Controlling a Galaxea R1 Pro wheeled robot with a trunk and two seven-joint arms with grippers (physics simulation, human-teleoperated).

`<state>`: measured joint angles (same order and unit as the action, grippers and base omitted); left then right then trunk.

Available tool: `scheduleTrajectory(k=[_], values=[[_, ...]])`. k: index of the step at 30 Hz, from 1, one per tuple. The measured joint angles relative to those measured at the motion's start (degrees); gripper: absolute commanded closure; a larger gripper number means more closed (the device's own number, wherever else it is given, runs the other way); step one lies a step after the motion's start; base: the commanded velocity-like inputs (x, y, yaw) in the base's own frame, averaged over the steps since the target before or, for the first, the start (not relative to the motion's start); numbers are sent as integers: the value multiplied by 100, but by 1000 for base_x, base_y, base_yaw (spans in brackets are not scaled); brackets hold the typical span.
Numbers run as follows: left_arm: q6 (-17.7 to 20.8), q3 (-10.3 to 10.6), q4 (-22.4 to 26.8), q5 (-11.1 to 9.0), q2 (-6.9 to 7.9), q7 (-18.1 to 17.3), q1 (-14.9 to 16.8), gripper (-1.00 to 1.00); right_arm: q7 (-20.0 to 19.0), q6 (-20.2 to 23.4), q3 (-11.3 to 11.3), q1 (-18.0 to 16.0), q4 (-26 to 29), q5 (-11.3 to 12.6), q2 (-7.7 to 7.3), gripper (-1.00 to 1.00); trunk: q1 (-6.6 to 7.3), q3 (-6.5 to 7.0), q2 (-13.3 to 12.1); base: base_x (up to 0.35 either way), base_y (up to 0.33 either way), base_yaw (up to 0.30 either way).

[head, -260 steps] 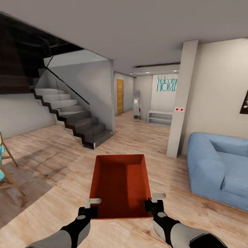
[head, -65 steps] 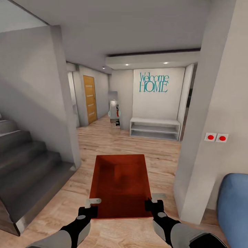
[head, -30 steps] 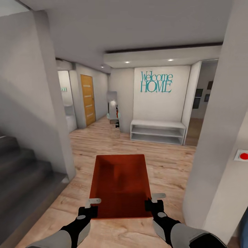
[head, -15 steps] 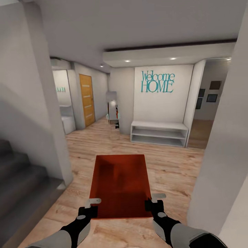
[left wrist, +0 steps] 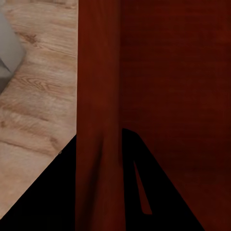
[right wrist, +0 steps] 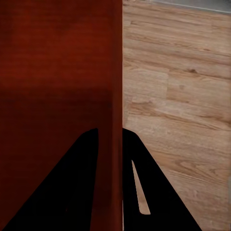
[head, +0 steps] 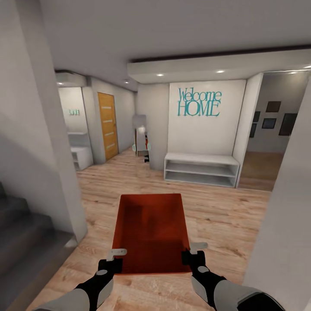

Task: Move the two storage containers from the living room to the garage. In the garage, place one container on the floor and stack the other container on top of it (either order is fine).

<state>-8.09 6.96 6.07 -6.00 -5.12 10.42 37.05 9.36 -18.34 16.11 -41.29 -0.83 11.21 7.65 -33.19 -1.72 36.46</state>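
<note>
One orange-red open storage container (head: 151, 231) hangs in front of me above the light wood plank floor (head: 216, 207), held by its near corners. My left gripper (head: 115, 255) is shut on its left side wall, which runs between the fingers (left wrist: 100, 135). My right gripper (head: 193, 253) is shut on the right side wall (right wrist: 109, 131). The container's red inside (left wrist: 168, 72) (right wrist: 57, 57) holds nothing. The garage and its floor are out of view.
Dark stairs (head: 23, 242) and a white wall corner (head: 52, 164) stand close on the left. A white pillar (head: 285, 233) is close on the right. Ahead are a white shelf bench (head: 201, 169), a "Welcome HOME" wall sign (head: 199, 102), a wooden door (head: 107, 125) and a hallway to its left.
The whole view has advanced down the hall: stairs and right pillar slid outward, and the blue sofa left the picture. Both grippers keep the same hold on the container.
</note>
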Motion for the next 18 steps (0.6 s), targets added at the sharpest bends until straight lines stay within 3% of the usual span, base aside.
scheduleTrajectory(k=[18], values=[[1, 5, 0, -6, 2, -1, 0, 100, 1, 2, 6, -1, 0, 7, 2, 100, 0, 0, -1, 321, 0, 0]])
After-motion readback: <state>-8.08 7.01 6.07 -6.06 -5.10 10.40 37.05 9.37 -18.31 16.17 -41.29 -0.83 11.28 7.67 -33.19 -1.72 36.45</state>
